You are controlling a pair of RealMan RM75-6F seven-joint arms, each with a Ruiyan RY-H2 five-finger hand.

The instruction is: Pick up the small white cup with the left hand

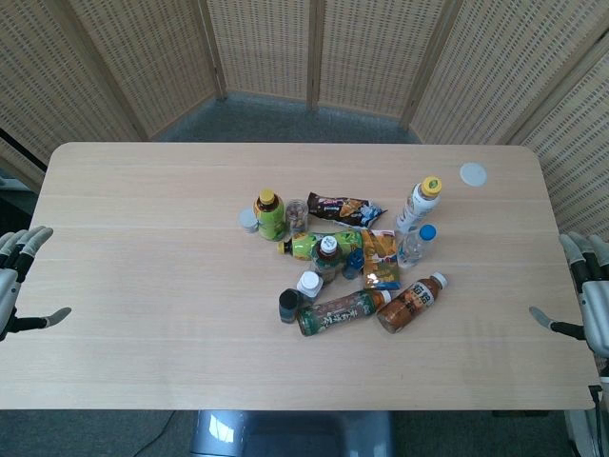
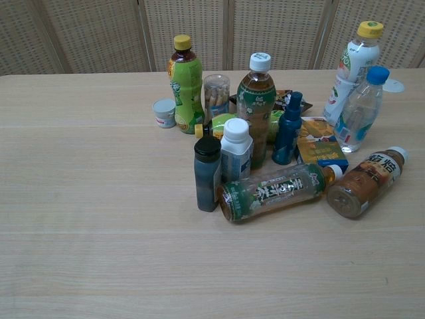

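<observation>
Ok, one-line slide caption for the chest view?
Small white cup stands left of an upright green bottle beside clustered bottles; no hand in frame.

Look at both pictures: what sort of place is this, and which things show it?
Probably a robot test setup, not a home: a bare wooden table, woven screens behind it, and a staged clutter of bottles.

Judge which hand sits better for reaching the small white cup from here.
Left. The small white cup stands on the left side of the cluster, just left of the green bottle. The left hand has bare table to cross, while the right hand would have to reach over the bottles.
</observation>
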